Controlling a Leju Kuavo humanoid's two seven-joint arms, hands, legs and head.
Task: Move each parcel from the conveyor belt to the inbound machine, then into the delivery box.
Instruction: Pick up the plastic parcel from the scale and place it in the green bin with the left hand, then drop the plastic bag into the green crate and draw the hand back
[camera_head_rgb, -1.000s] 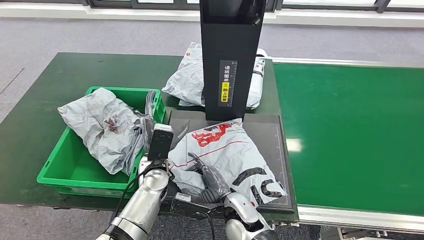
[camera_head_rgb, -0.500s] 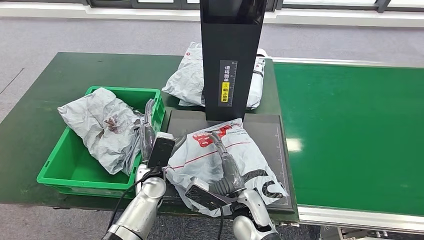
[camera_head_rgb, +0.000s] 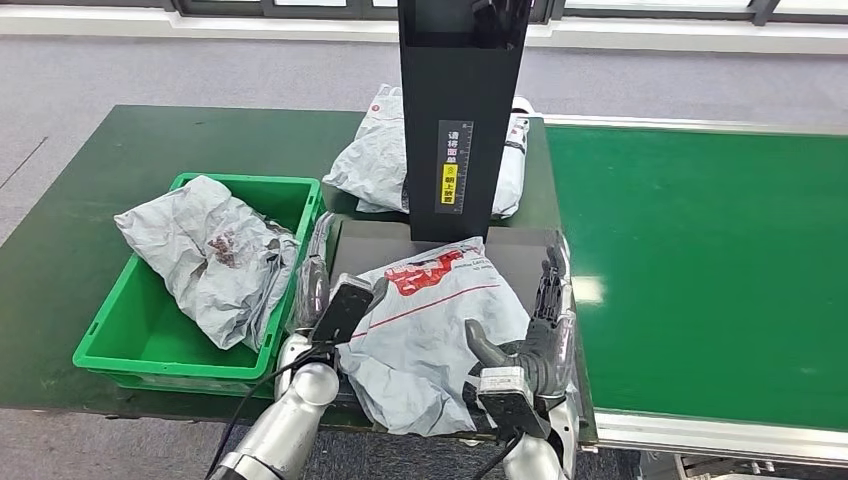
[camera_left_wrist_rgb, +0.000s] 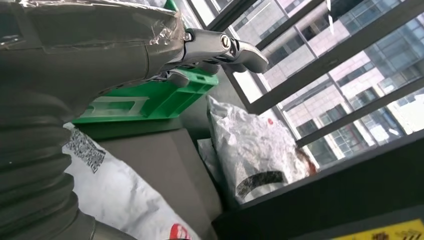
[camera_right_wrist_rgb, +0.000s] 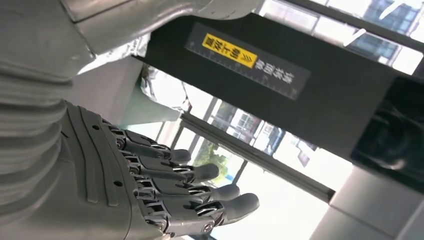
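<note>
Since the earlier frames the right hand (camera_head_rgb: 545, 320) has slid off the top of the parcel (camera_head_rgb: 435, 325) to its right edge, fingers now straight and spread, holding nothing. That white bag with red print lies crumpled on the dark scanning plate (camera_head_rgb: 525, 250) of the inbound machine (camera_head_rgb: 462, 110), printed side up under the black column, presumably so the label can be read. The left hand (camera_head_rgb: 335, 300) sits at the bag's other edge, between it and the green box (camera_head_rgb: 110, 330); both hands flank the parcel, which looks like a set-up for scooping it toward the box. The left hand is not pinching the bag, since its fingers show in the wrist camera, stretched out and clear of it. A grey bag (camera_head_rgb: 205, 255) already fills much of the box. Another parcel (camera_head_rgb: 375, 160) lies on the desk (camera_head_rgb: 90, 190) behind the column, partly hidden by it. Beside the plate runs the conveyor belt (camera_head_rgb: 700, 270).
</note>
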